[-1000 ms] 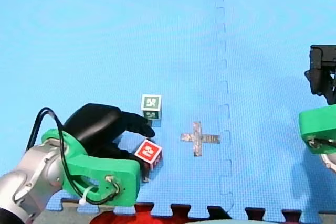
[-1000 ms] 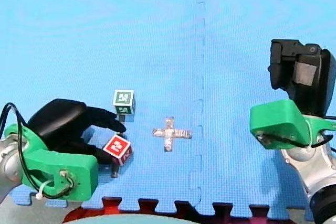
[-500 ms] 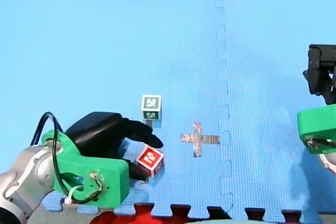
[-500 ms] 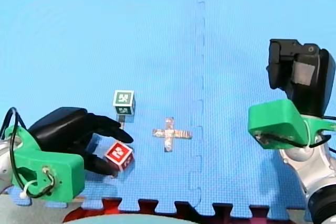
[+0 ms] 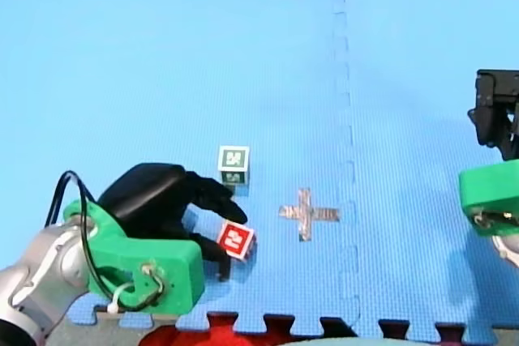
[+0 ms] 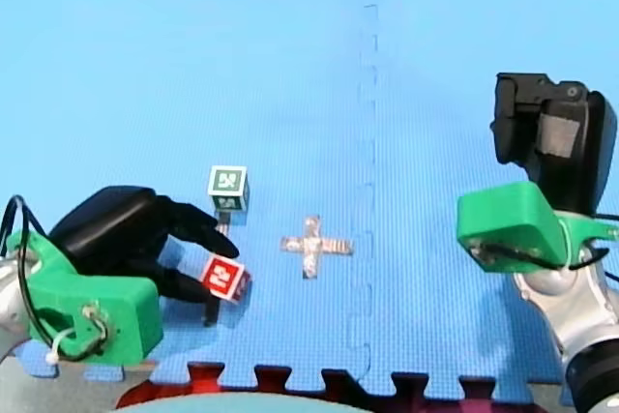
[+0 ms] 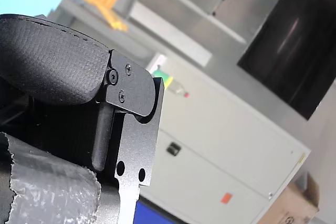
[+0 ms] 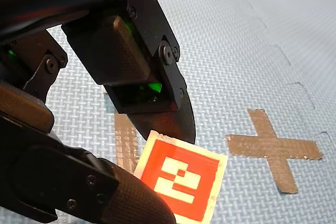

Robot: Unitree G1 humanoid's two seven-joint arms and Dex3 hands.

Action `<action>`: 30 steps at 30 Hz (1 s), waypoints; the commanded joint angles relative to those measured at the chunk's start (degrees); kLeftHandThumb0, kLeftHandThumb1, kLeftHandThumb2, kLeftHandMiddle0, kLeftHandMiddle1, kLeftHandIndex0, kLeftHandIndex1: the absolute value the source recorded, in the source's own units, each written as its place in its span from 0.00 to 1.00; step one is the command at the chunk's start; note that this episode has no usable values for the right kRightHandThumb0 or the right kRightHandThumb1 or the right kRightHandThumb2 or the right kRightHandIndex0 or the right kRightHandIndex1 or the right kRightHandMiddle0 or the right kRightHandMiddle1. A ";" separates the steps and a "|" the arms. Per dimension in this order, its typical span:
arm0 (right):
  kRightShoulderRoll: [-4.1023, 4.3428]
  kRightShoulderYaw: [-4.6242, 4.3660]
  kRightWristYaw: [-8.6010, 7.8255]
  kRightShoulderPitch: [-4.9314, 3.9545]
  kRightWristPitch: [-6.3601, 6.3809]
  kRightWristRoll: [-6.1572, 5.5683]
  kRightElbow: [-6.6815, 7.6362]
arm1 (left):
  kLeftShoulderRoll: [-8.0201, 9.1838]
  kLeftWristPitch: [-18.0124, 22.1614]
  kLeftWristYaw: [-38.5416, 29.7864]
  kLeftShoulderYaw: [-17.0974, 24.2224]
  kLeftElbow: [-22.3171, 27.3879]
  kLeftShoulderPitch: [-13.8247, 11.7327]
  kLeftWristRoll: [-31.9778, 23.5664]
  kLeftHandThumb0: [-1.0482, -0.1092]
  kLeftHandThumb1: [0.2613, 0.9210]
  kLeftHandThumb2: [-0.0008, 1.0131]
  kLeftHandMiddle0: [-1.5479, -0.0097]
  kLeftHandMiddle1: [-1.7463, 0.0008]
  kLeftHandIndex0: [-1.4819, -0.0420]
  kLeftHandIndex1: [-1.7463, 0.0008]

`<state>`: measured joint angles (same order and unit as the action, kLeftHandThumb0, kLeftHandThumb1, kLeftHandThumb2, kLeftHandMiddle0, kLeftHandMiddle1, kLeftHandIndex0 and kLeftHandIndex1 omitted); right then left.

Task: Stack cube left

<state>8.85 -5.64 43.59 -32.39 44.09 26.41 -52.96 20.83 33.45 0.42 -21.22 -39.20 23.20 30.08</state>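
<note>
- Head views: the red cube (image 5: 236, 241) is gripped, tilted, by the left hand (image 5: 158, 204) near the foam mat's (image 5: 243, 54) front edge. The grasp is judged done, and a lift onto the green cube (image 5: 233, 164) just behind is called for.
- The right hand (image 6: 546, 147) is held up at the right; open or closed cannot be told.
- First wrist view: a grainy black pad (image 7: 52, 61) is seen.
- Second wrist view: the sharp-cornered cube is pinched under a hard fingertip (image 8: 170, 119), above woven-textured foam.

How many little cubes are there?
2. The red cube is held by the left hand near the mat's front edge; the green cube stands on the mat just behind it. I see no others.
</note>
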 commanded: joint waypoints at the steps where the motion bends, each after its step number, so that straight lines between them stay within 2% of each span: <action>1: 0.18 0.14 0.16 -0.08 -0.10 -0.19 0.17 | 0.10 0.57 0.76 0.06 -1.11 0.34 0.35 0.66 0.76 0.01 0.40 0.00 0.14 0.92; 8: 0.15 0.16 0.26 -0.03 -0.16 -0.20 0.20 | -0.37 3.24 6.71 -0.40 -3.95 0.87 2.88 0.65 0.77 0.01 0.40 0.00 0.16 0.95; 15: 0.14 0.22 0.22 0.09 0.04 -0.33 0.14 | -0.30 3.94 10.77 -1.18 -4.84 1.16 5.39 0.65 0.78 0.01 0.39 0.00 0.15 0.96; 22: 0.00 0.19 0.26 0.24 0.24 -0.38 0.02 | -0.15 4.62 12.30 -1.48 -5.27 1.37 5.96 0.64 0.79 0.01 0.38 0.00 0.15 0.96; 25: -0.08 0.15 0.31 0.28 0.27 -0.33 -0.11 | 0.09 4.26 10.47 -0.77 -3.14 1.34 4.56 0.64 0.79 0.01 0.38 0.00 0.15 0.97; 27: -0.15 0.11 0.41 0.24 0.33 -0.30 -0.44 | 0.38 1.95 6.33 0.25 1.30 1.33 2.44 0.64 0.79 0.01 0.38 0.00 0.15 0.97; 30: -0.32 0.05 0.60 0.25 0.46 -0.21 -0.74 | 0.25 -12.54 -5.21 2.38 15.35 0.08 -0.71 0.64 0.79 0.01 0.38 0.00 0.15 0.97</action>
<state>8.50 -5.72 43.70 -32.18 44.26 26.47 -53.36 20.63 33.00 5.18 -21.46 -37.15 24.30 32.91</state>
